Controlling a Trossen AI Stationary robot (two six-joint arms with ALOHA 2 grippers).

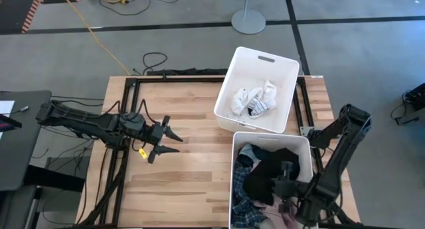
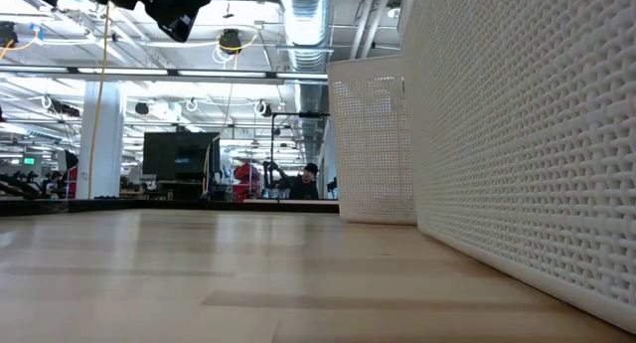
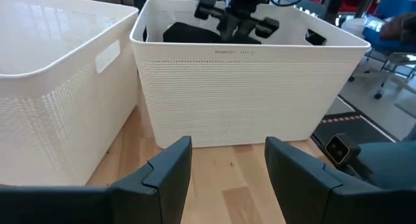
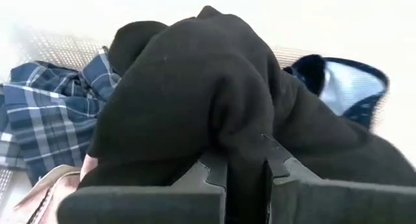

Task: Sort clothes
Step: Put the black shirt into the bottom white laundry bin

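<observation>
- The right gripper is down inside the nearer white bin, at the tabletop's right front corner; its jaws are pinched nearly together on a fold of the black piece, as the right wrist view shows.
- The black piece is heaped in the middle of that bin; in the high view it covers most of the pile.
- The blue plaid shirt lies beside and partly under the black piece; from above it shows along the bin's left wall and front.
- A pink piece peeks out low at the edge of the pile, just under the black cloth.
- A navy piece with a pale lining sits on the other side of the black piece; whether it is dotted cannot be told.
- The white and striped socks lie in the farther white bin, which stands just behind the nearer one; the two bins are near each other, touching or almost so.
- The left gripper hangs above the bare tabletop, well apart from both bins, pointing towards them; its jaws are partly open with nothing between them; in the left wrist view its fingers frame the nearer bin.
</observation>
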